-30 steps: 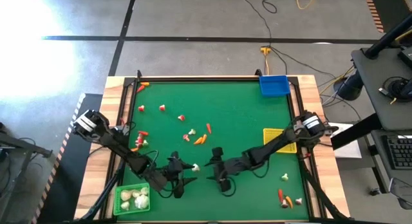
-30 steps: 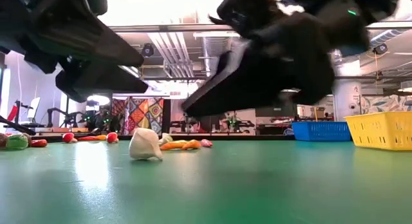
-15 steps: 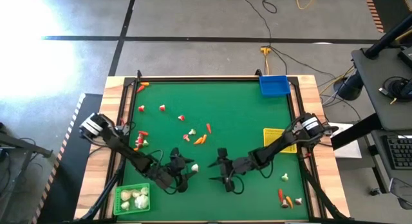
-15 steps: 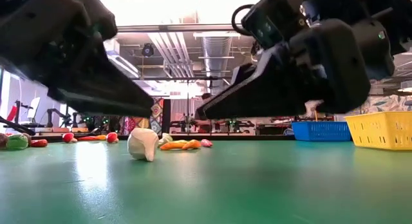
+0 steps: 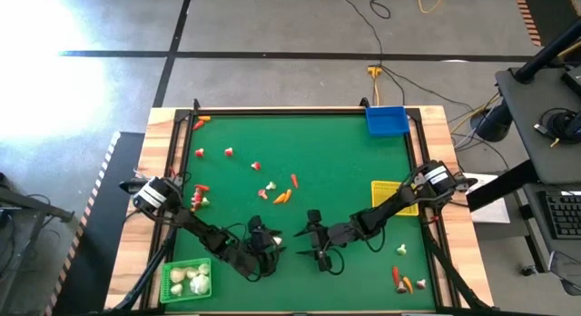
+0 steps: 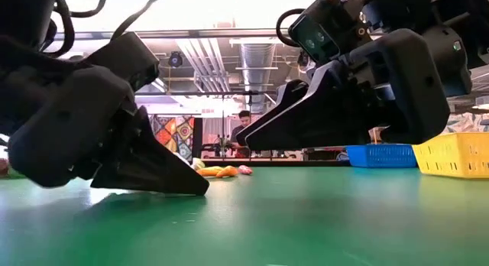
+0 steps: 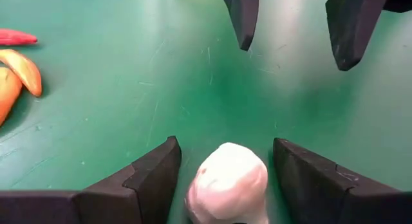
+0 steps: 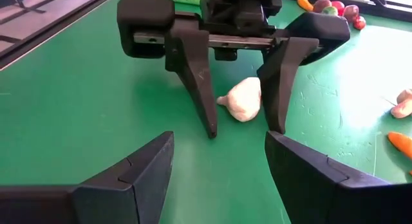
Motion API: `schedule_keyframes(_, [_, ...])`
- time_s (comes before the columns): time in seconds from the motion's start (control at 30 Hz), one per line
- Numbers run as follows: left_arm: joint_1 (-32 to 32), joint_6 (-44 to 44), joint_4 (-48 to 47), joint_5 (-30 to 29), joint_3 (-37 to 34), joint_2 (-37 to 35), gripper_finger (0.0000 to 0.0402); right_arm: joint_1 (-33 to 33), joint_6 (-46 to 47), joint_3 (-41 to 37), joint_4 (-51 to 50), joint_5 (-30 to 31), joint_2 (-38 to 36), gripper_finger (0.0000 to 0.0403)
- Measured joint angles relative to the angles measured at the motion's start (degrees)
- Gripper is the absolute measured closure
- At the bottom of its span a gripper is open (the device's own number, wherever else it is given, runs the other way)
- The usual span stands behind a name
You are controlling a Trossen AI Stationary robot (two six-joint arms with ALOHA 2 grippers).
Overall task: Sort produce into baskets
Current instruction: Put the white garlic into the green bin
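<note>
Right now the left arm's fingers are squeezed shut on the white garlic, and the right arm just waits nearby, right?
Not quite. The left gripper's fingers are open, standing either side of the white garlic with gaps, as the left wrist view shows. The right gripper does wait nearby.

Strong glare is seen on the floor (image 5: 54, 44) at the high view's upper left. In the low view, ceiling lights (image 6: 229, 10) are overexposed and close arms are darkly silhouetted.
</note>
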Motion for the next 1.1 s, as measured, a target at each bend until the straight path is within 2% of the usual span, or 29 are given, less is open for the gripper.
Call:
schedule_keyframes(0.2, [0.0,-0.5,-1.5,0.5,0.0,-0.5,0.0179,0.0,0.3,0.0,-0.6,0.5,0.0,0.0165])
schedule_keyframes(0.3, [0.1,-0.7,-2.5,0.6,-0.1,-1.0,0.0221,-0.2,1.8,0.0,-1.3,0.5,0.0,0.0165])
schedule_keyframes(0.47, [0.0,-0.8,-3.6,0.8,-0.2,-1.6,0.0323,-0.2,2.3,0.0,-2.1,0.9,0.0,0.0165])
schedule_keyframes(0.6, [0.0,-1.3,-7.6,7.8,-0.2,-5.3,0.0332,-0.2,2.9,0.0,-2.4,0.9,0.0,0.0165])
schedule_keyframes(0.73, [-0.9,-4.5,-20.5,18.1,2.0,-14.2,0.0333,-0.2,3.1,0.0,-4.9,0.9,-0.1,0.0165])
schedule_keyframes(0.9, [-5.9,-13.1,-45.5,28.2,9.4,-24.2,0.0333,-0.3,4.6,-0.1,-6.1,0.9,-0.1,0.0165])
schedule_keyframes(1.1, [-16.7,-34.0,-75.5,35.6,20.0,-28.3,0.0333,-0.3,4.5,-0.1,-6.1,1.0,-0.1,0.0165])
